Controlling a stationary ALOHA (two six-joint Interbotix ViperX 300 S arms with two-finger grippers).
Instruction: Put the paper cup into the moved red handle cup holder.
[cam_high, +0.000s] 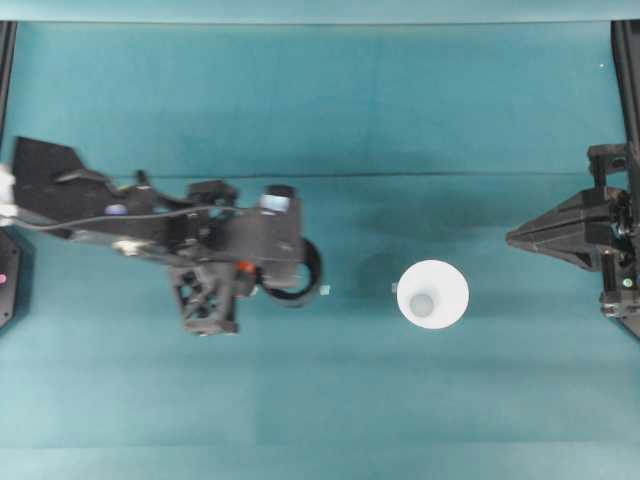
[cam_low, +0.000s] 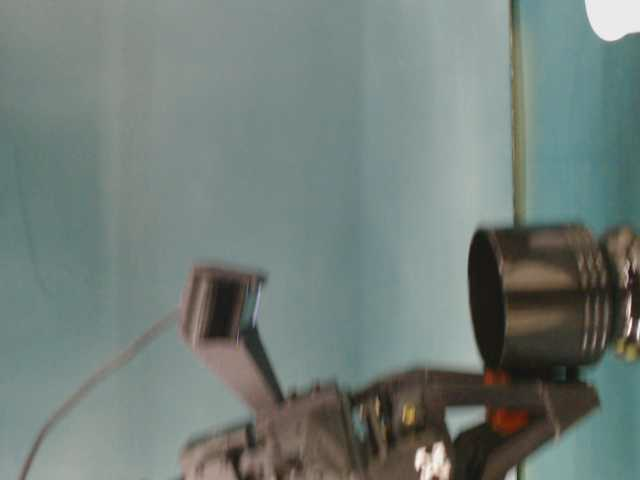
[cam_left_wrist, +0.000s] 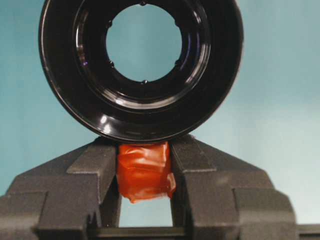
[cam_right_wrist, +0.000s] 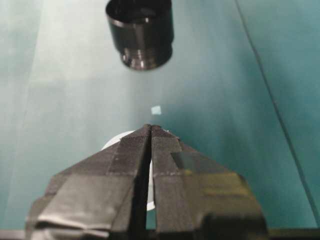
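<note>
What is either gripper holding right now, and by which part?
The left gripper holds the red handle cup holder by its red handle, pinched between the fingers. The right gripper is shut on nothing.

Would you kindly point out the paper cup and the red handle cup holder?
paper cup (cam_high: 433, 293): overhead view, inside wall near the base.
red handle cup holder (cam_left_wrist: 65, 75): left wrist view, glossy black rim.

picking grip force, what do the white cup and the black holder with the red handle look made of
White cup: probably paper; matte, no glints, thin rim. Black holder: likely hard plastic, possibly coated metal; glossy with sharp highlights and molded ridges. Its red handle, clamped in the left pincer, looks wrapped in wrinkled shiny tape or film.
</note>
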